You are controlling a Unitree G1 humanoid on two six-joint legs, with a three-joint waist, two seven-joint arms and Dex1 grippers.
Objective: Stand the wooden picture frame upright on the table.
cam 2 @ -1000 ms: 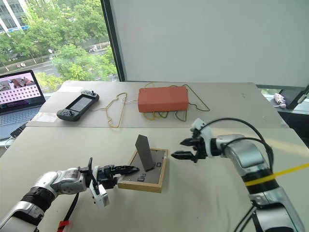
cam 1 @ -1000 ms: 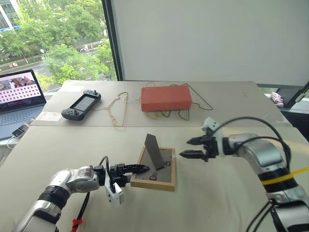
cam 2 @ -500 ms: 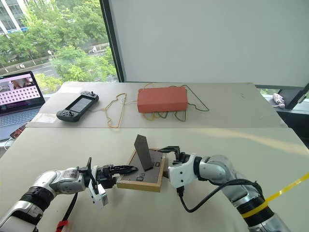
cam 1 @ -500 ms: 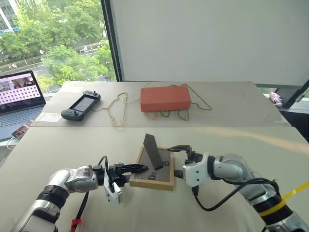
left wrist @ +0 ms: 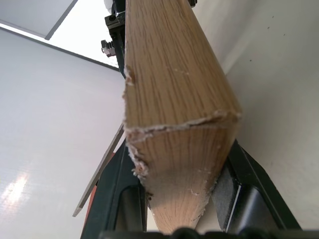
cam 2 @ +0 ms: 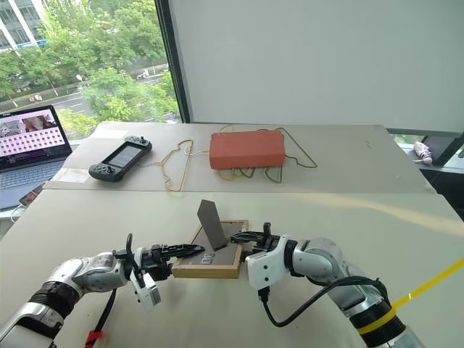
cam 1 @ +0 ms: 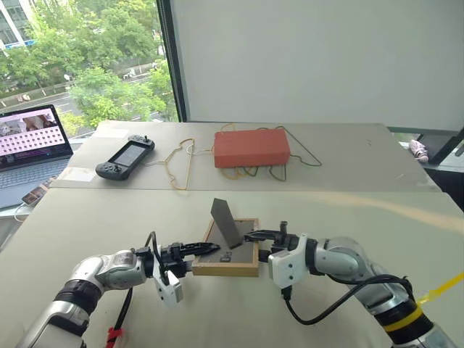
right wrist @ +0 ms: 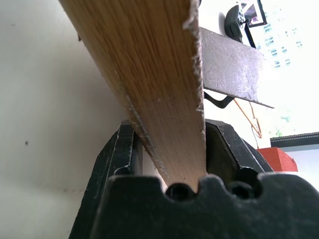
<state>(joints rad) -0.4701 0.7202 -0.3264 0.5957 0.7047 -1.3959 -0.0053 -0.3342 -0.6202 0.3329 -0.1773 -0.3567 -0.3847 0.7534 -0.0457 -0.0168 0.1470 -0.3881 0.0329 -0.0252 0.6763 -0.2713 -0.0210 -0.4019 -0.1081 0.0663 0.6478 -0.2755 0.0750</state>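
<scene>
Light-wood picture frame [cam 1: 226,259] face-down (stand [cam 1: 227,223] raised), clamped by left gripper [cam 1: 197,249] and right gripper [cam 1: 259,235]

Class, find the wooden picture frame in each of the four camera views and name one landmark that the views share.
Left eye view: wooden picture frame lies back-up, low centre, on the table.
Right eye view: low centre, slightly further left.
Left wrist view: its wooden edge runs up between the left gripper's fingers.
Right wrist view: its edge sits between the right gripper's fingers.
Shared landmark: the raised fold-out stand.
</scene>
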